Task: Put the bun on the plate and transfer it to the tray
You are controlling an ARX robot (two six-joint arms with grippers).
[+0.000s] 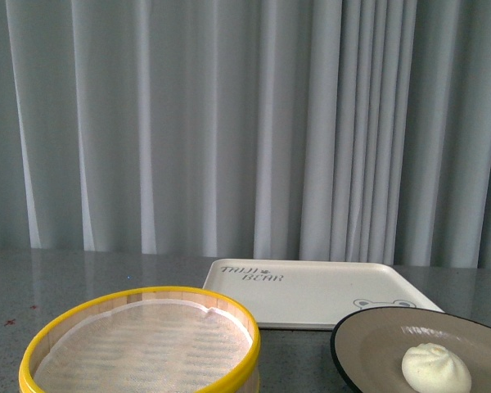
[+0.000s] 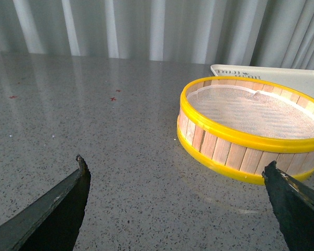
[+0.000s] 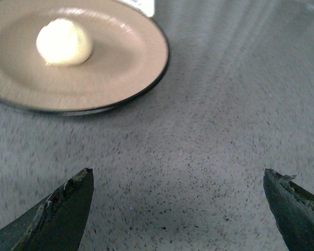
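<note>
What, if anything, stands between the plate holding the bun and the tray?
Nothing visible does. The plate, with the bun on it, sits just in front of the tray. The steamer basket stands off to the left, out of that path.

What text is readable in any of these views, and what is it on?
"BEAR": dark lettering on the tray, lower of two lines near its far left corner.
Line above "BEAR": a short word plus a small mark, too blurred to read.
Left wrist view: the same lettering, too small to read.
Steamer basket, plate, bun: no text visible.
</note>
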